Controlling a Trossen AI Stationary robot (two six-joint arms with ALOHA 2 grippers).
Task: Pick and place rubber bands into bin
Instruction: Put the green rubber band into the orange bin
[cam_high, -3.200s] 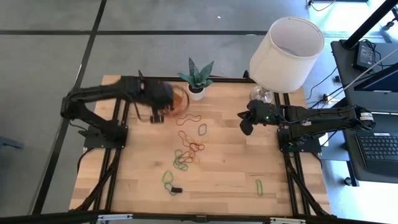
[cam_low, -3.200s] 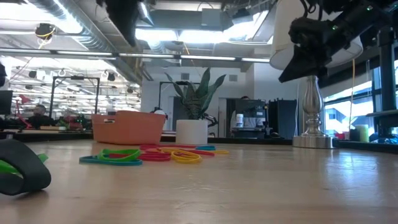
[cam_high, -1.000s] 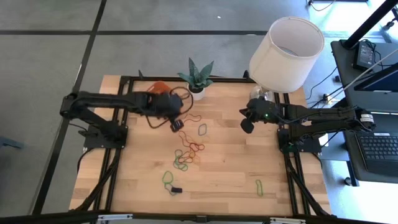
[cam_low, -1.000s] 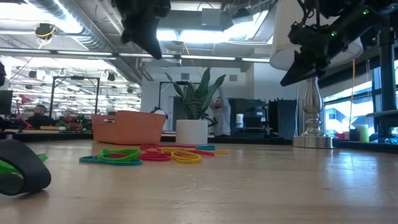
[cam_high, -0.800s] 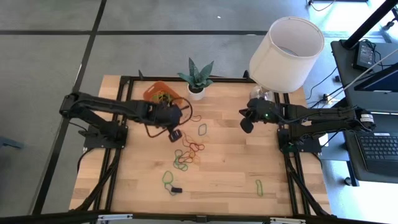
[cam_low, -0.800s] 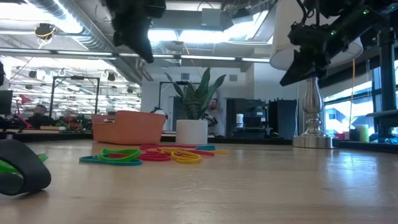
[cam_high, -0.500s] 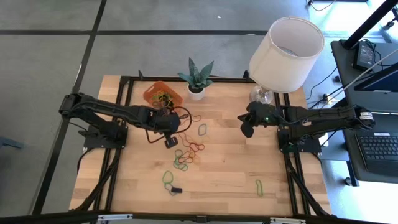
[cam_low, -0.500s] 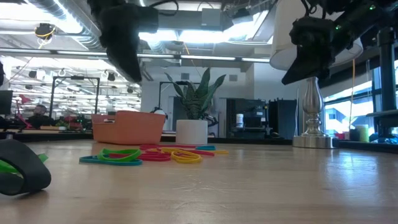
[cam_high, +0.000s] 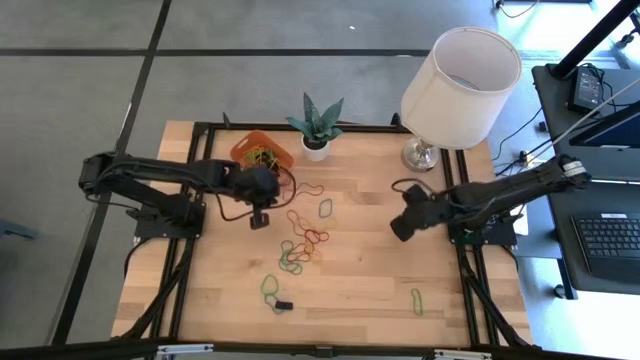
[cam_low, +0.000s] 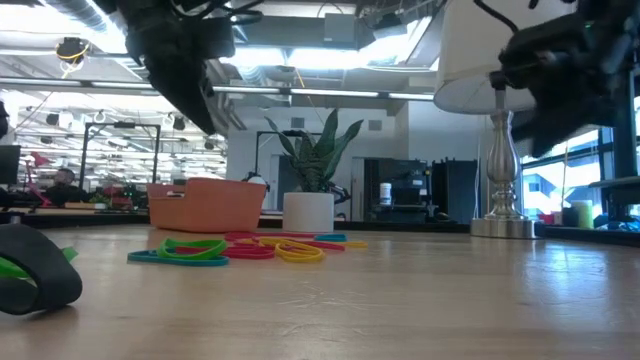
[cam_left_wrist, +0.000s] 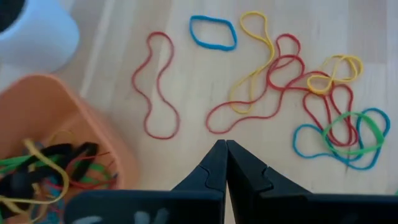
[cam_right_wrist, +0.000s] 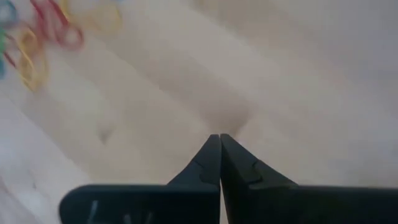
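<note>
Left gripper (cam_high: 258, 219), fingers clenched and empty, hovers near the orange bin (cam_high: 261, 152) at the bench's far left; rubber bands (cam_high: 305, 241) lie mid-bench; right gripper (cam_high: 398, 231) clenched, empty

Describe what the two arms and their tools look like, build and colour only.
Both arms are slim, dark, jointed links mounted on black frames at the table's sides. The left arm trails a looping black cable near its wrist; the right arm carries one too. Each tool, left tool and right tool, ends in two black fingers tapering to points.
</note>
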